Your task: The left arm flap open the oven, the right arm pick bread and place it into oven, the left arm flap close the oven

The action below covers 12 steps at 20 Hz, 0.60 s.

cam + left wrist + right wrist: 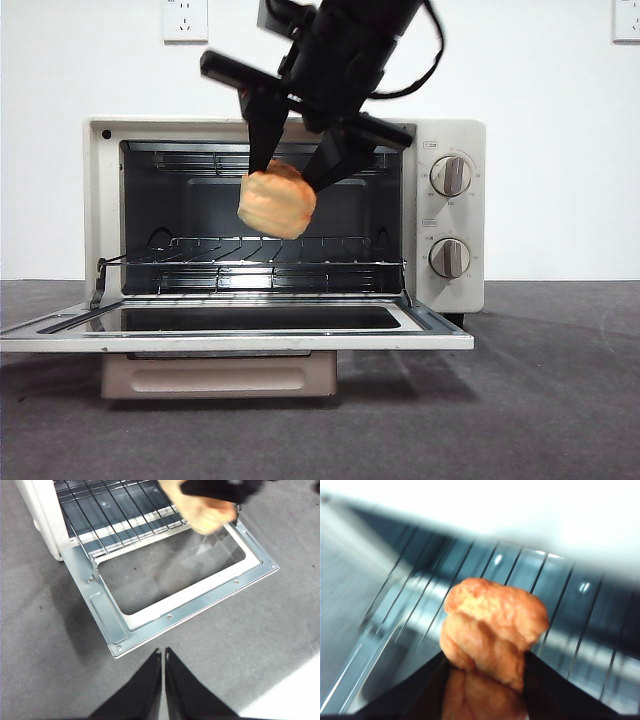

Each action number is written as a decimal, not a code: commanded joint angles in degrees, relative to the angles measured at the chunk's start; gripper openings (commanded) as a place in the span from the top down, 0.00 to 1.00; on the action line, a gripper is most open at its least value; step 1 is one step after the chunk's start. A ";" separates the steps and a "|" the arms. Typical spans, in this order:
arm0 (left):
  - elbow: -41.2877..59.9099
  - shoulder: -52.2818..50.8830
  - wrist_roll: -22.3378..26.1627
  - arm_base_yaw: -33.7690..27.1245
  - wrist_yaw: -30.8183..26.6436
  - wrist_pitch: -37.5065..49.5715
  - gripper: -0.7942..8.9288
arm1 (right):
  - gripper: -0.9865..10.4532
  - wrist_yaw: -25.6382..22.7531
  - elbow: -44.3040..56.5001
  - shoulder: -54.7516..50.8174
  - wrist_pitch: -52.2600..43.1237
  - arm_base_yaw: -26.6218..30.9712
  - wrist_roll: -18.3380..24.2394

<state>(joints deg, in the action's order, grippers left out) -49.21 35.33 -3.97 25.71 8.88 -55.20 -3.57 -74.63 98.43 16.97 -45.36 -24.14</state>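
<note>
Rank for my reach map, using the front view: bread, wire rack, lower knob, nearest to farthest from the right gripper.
1. bread, clamped in the right gripper.
2. wire rack, just below, inside the oven.
3. lower knob, off to the side on the control panel.

Dark grey felt-like table cover (pixel 560 400) spreads across near ground; white wall (pixel 560 180) behind at far side; white wall socket (pixel 185 19) high on left; edge of second white socket (pixel 627 20) at far right top corner

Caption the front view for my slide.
Right claw holds the bread above the rack of the open oven.
</note>
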 commanded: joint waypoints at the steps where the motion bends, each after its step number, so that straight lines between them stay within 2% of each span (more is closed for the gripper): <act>1: -0.35 0.15 -0.15 0.17 -0.09 0.22 0.90 | 0.74 -1.99 -1.79 2.54 -3.06 -0.61 -1.49; 6: -0.37 0.15 0.02 0.17 -0.09 -0.50 0.90 | 0.74 -8.31 -1.84 4.90 -5.75 -0.26 -3.02; 9: -0.37 0.15 0.09 0.17 -0.09 -0.52 0.90 | 0.74 -8.98 -1.84 5.09 -6.84 0.15 -3.32; 12: -0.35 0.15 0.09 0.17 -0.09 -0.52 0.90 | 0.67 -9.94 -1.84 5.09 -6.32 0.17 -3.32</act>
<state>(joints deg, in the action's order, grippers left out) -49.21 35.29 -3.97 25.71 8.88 -56.01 -13.26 -75.07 102.45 11.05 -44.62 -26.92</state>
